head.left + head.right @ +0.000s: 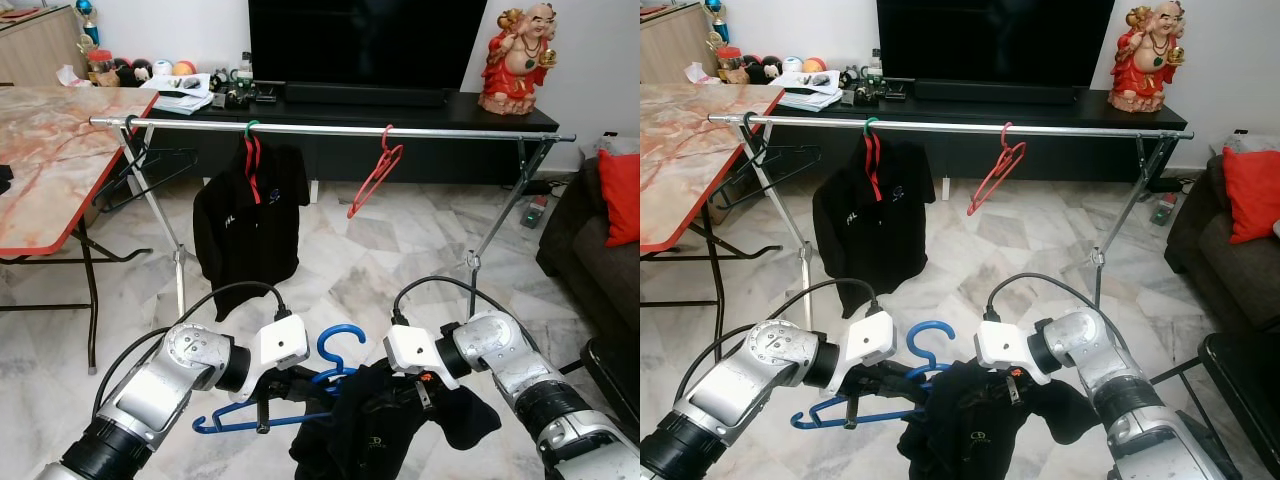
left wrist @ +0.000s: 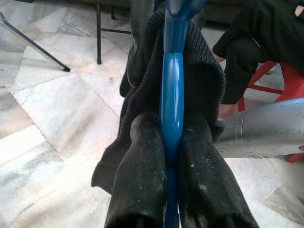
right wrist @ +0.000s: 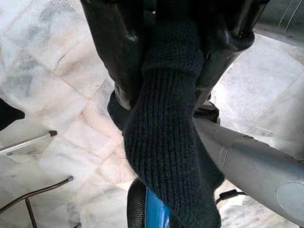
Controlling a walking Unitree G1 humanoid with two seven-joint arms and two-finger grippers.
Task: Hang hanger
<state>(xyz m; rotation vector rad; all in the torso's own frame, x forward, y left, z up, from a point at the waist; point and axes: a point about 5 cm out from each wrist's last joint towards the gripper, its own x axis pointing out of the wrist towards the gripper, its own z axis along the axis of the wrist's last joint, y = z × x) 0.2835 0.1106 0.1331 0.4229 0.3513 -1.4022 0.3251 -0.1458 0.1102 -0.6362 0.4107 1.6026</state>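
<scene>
A blue hanger (image 1: 338, 348) hangs low in front of me, partly tucked into a black shirt (image 1: 380, 432). My left gripper (image 2: 171, 124) is shut on the blue hanger (image 2: 172, 90), with one finger (image 2: 140, 180) on each side of its bar. My right gripper (image 3: 166, 92) is shut on the shirt's ribbed collar (image 3: 164, 142). Ahead stands a metal clothes rail (image 1: 330, 128). It carries a black hanger (image 1: 145, 165), a hung black shirt (image 1: 250, 225) and an empty red hanger (image 1: 375, 180).
A marble-topped folding table (image 1: 50, 150) stands at the left. Behind the rail are a dark TV console (image 1: 420, 105) and a red statue (image 1: 520, 55). A sofa with a red cushion (image 1: 620, 195) and a black stool (image 1: 612, 365) are at the right.
</scene>
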